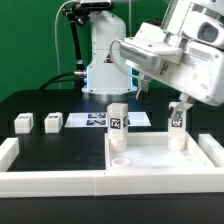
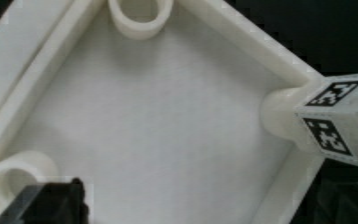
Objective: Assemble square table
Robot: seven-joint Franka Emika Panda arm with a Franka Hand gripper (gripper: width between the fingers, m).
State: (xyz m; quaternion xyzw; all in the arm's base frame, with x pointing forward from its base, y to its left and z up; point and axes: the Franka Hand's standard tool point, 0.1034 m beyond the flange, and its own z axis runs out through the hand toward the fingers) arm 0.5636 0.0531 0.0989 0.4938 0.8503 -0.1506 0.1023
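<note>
Tags of black-and-white squares are in view; each shows a blocky pattern, too small to read as any code or lettering. One white plastic square slab (image 1: 150, 152) lies on the black counter (image 1: 40, 100) with its rimmed underside facing up. A short white block leg (image 1: 118, 122) stands upright in the slab's far corner toward the exterior view's left, a tag on its face. A second standing leg (image 1: 177, 126), also tagged, is upright in the slab's far corner toward the exterior view's right. Well apart from the slab, toward the exterior view's left, lie a loose tagged leg (image 1: 24, 123) and, nearer the slab, another loose leg (image 1: 53, 122). The marker board (image 1: 95, 120) lies flat behind the slab. A long white rail (image 1: 50, 182) runs beside the slab's near left side. The claw (image 1: 180, 102) hangs over the slab, near the second standing leg, jaws spread wide and empty. The wrist view shows the slab's inner face, a round corner socket (image 2: 140, 12) and two dark fingertips (image 2: 51, 200)
</note>
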